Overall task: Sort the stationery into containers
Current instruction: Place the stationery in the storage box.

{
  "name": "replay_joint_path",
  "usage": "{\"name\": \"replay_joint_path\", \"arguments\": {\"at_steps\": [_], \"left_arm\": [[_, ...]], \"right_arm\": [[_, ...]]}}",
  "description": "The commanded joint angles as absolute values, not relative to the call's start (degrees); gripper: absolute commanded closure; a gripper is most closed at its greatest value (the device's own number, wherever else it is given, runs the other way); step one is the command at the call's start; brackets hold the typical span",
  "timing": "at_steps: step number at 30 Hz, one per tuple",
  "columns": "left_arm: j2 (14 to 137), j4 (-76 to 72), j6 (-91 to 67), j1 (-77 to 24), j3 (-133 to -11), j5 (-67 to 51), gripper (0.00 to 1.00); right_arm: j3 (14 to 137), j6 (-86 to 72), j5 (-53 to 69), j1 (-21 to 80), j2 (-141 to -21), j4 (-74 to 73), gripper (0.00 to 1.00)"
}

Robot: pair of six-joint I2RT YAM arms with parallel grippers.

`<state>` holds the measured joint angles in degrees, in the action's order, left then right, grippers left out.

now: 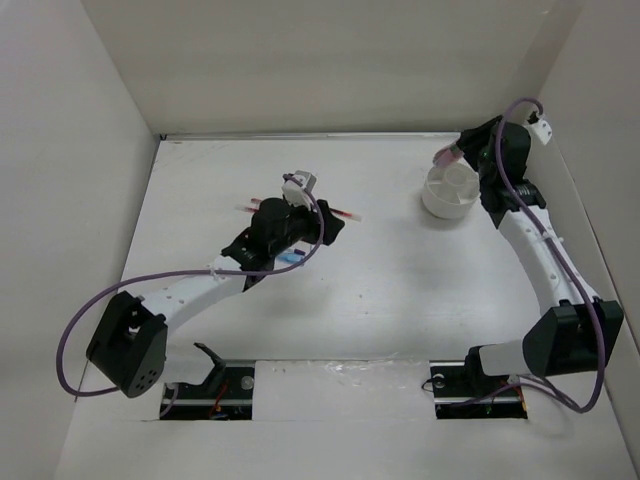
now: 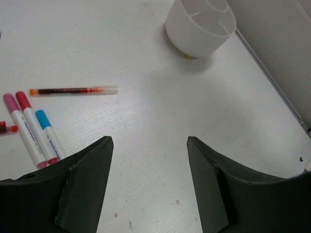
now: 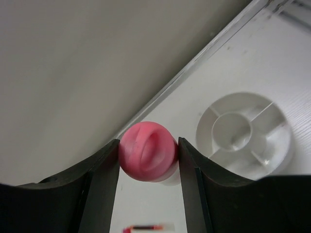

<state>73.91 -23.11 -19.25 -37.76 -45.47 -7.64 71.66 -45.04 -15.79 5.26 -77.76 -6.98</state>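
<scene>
While the left gripper [image 2: 149, 143] stands open and empty at the bottom of its view, three markers [image 2: 34, 131] lie side by side at lower left, a red pen [image 2: 73, 91] beyond them, and the white tub [image 2: 199, 36] at the top. The right gripper [image 3: 148, 145] clamps a pink-capped marker [image 3: 148, 154] left of the tub.

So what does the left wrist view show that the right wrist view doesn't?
Left wrist only: three markers with pink, red and blue caps lying side by side, and the open, empty left tool. Right wrist only: the right tool shut on a pink-capped marker, seen end-on, and the divided inside of the white tub. Both: the tub and the white table.
</scene>
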Motion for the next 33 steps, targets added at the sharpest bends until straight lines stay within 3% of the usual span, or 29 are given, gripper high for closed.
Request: {"name": "replay_joint_path", "arguments": {"at_steps": [1, 11, 27, 31, 33], "left_arm": [[75.0, -21.2, -21.7, -37.7, -47.3, -4.9, 0.41], [76.1, -15.6, -23.4, -37.7, -49.8, 3.2, 0.44], [76.6, -12.8, -24.5, -37.7, -51.0, 7.6, 0.45], [77.7, -10.6, -25.7, -37.7, -51.5, 12.0, 0.46], [77.7, -9.9, -25.7, -37.7, -51.5, 13.4, 0.46]], "right_arm": [[77.5, -42.9, -30.7, 5.4, -80.2, -6.7, 0.68], [85.8, -37.4, -38.7, 4.8, -90.8, -8.6, 0.68], [80.9, -38.1, -37.5, 4.8, -95.0, -8.1, 0.67], [80.3, -38.6, -38.4, 5.9, -96.1, -8.1, 0.58], [79.8, -38.6, -38.9, 5.9, -96.2, -8.1, 0.47]]}}
